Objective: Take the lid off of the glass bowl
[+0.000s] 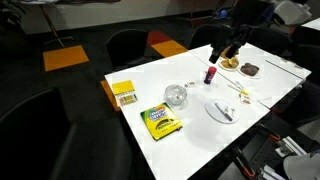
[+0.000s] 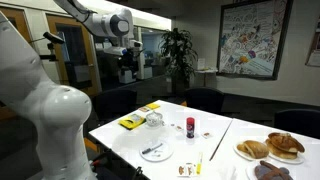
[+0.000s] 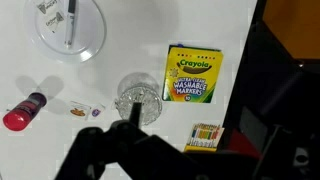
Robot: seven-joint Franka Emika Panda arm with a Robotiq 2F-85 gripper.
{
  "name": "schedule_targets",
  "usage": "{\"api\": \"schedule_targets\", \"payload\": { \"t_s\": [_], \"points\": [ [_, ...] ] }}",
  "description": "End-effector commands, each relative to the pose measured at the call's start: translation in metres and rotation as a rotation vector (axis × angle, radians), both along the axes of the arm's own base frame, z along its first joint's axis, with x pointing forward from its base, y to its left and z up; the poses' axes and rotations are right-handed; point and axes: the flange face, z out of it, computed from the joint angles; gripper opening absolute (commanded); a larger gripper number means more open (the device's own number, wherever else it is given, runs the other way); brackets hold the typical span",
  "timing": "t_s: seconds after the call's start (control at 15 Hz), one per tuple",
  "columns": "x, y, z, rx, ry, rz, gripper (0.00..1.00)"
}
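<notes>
Small round transparent glass lid (image 3: 138,95) sits on the clear glass bowl (image 1: 175,98) just beside the green-and-yellow marker box (image 3: 195,73); gripper (image 2: 126,68), fully open, hangs well above that box, so an off-centre pinch may slip and drag the bowl.

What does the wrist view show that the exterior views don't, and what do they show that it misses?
Only the wrist view: the readable print on the marker box, Crayola washable markers, seen from straight above. Only the exterior views: the robot arm, the plates of pastries and the chairs around the table. Shared: the glass bowl, the marker box, the white plate with a marker and small cards, the red item and the small crayon box.
</notes>
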Motion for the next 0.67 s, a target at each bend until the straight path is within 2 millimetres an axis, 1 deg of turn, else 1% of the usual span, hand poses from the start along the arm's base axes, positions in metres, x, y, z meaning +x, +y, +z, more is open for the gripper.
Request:
{"api": "schedule_targets", "payload": {
  "t_s": [0.0, 0.53, 0.6],
  "points": [
    [0.0001, -0.0001, 0.0006, 0.0, 0.001, 0.0, 1.0],
    [0.0001, -0.0001, 0.0006, 0.0, 0.001, 0.0, 1.0],
    [0.0077, -0.0069, -0.0058, -0.006, 0.004, 0.011, 1.0]
  ]
}}
